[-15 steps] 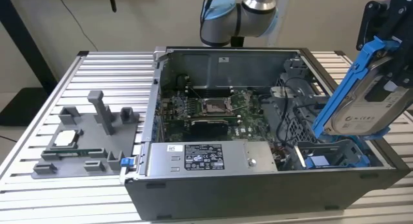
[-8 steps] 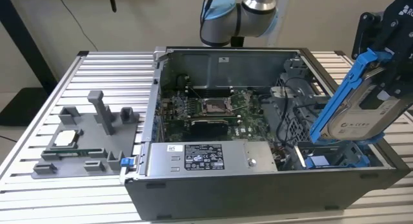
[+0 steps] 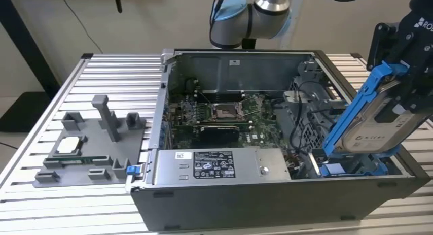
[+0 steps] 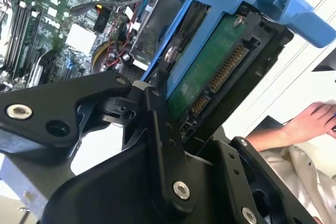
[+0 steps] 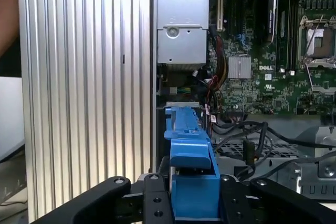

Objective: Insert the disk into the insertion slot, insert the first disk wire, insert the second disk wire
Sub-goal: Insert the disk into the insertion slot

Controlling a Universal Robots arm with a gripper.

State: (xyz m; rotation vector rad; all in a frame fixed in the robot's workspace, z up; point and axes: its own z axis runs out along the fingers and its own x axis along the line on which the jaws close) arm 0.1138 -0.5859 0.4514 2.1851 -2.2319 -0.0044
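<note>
My gripper [image 3: 400,95] is shut on the disk [image 3: 368,128], a silver drive in a bright blue carrier frame. I hold it tilted, nearly on edge, over the right front corner of the open computer case [image 3: 271,199]. Its lower end hangs just above the grey perforated drive cage [image 3: 310,133] that holds the insertion slot; the slot's opening is hidden behind the disk. The second wrist view shows the disk's green circuit board and connector [image 4: 212,77] between my black fingers [image 4: 160,129]. Black cables [image 5: 247,129] lie beside the cage [image 5: 262,150]; I cannot tell which are the disk wires.
Inside the case are the motherboard [image 3: 216,113] and a grey power supply [image 3: 216,166]. On the slatted metal table [image 3: 115,72], a grey fixture [image 3: 88,143] with small parts stands at the exterior view's left. A person's hand [image 4: 310,121] rests on the near side of the case, out of the exterior view.
</note>
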